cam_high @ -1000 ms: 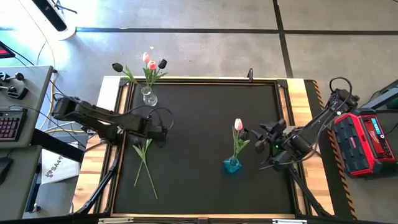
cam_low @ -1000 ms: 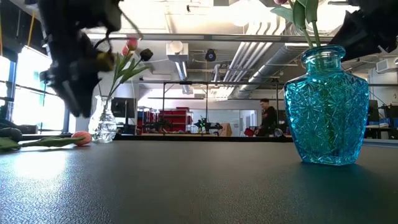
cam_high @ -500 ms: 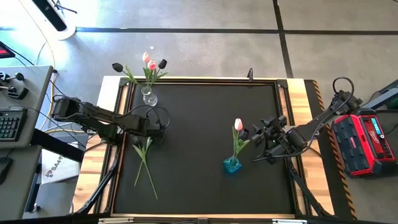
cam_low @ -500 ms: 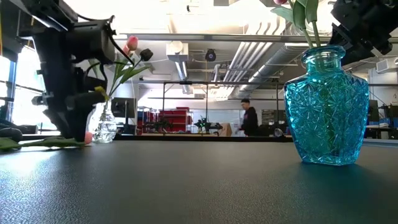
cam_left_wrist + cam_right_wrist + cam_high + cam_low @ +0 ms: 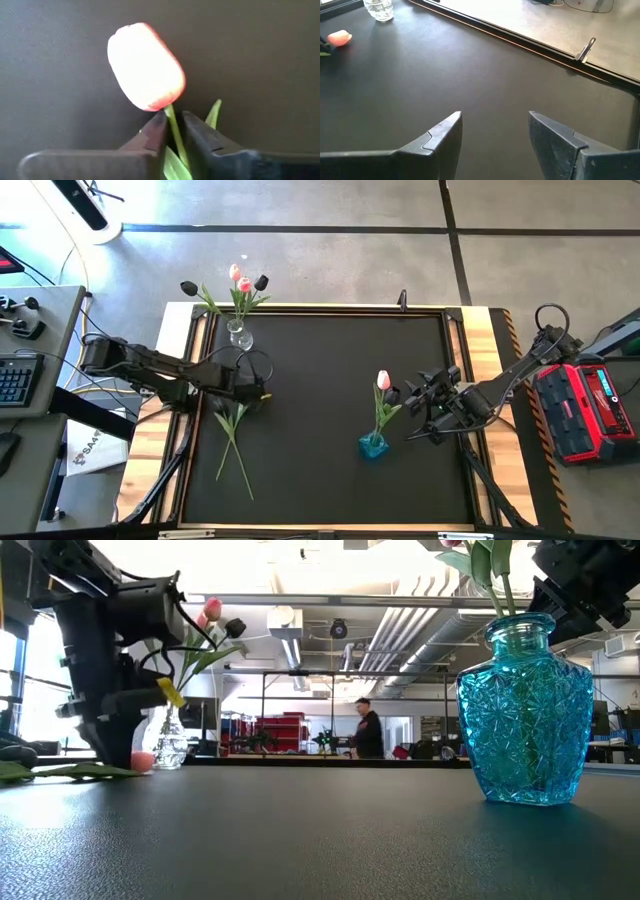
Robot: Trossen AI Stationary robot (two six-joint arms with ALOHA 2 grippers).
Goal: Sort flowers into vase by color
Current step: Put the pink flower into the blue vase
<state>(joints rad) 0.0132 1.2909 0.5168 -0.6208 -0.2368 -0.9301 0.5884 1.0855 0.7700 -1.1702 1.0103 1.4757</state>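
Two tulips lie on the black mat with their stems crossed. My left gripper is down at their head end, shut on the stem of a pink-headed tulip. A clear vase at the far left holds pink and dark tulips. A blue vase at the middle right holds one pink and one dark tulip. My right gripper is open and empty just right of the blue vase. My left gripper pinches the thin green stem between its two fingers, just below the pink head. The fingers come from above and lie across the stem. The head and the leaves lie on the mat.
The mat's raised frame runs round the work area. A red and black box stands past the right edge. A keyboard lies on a side desk at the left. A person walks in the room behind.
My left gripper has come down onto the mat at the lying tulip's head and stays there. My right gripper has shifted a little toward the blue vase. The person in the background has walked toward the left.
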